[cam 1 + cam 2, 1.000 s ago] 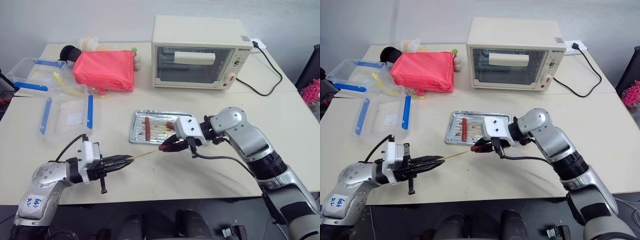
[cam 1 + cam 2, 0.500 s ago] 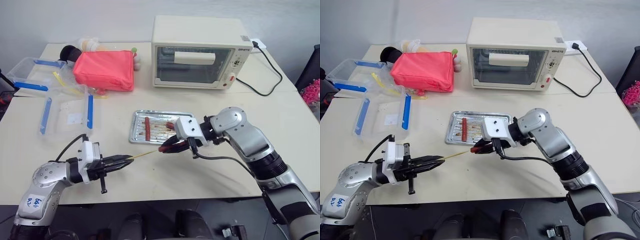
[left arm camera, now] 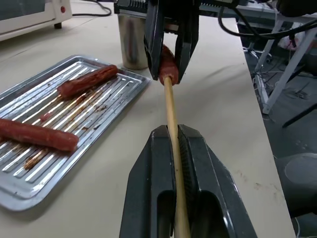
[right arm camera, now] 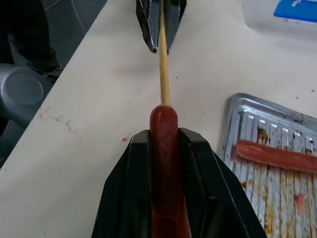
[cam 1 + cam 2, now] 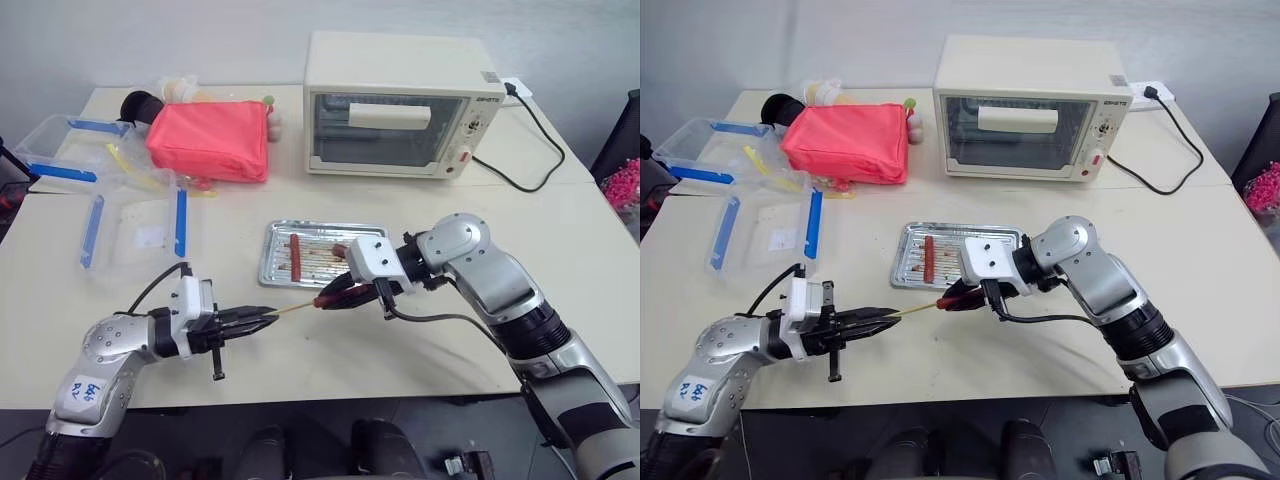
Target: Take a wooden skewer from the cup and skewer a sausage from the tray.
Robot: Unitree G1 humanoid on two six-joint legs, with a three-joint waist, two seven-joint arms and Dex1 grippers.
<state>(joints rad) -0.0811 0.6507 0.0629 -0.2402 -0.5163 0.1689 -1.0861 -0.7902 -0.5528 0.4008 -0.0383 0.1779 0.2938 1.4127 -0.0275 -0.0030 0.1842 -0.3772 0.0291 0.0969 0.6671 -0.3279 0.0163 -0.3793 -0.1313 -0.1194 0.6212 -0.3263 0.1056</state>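
Low centre of the frame, the left gripper [image 5: 262, 322], clamped on the skewer [image 5: 292, 310], aimed its tip along the long axis of the sausage [image 5: 330, 297] pinched in the right gripper [image 5: 335, 297], touching its end.

Head stereo pair above the table [image 5: 560, 215] (wrist cameras close, facing).

Bright, even, diffuse light from overhead.
Soft, faint shadows under the toaster oven [image 5: 395, 105] and tray [image 5: 275, 262]; mild glare on the tray's ridges; head views sharp throughout, wrist views crisp up close, blurring toward the background.
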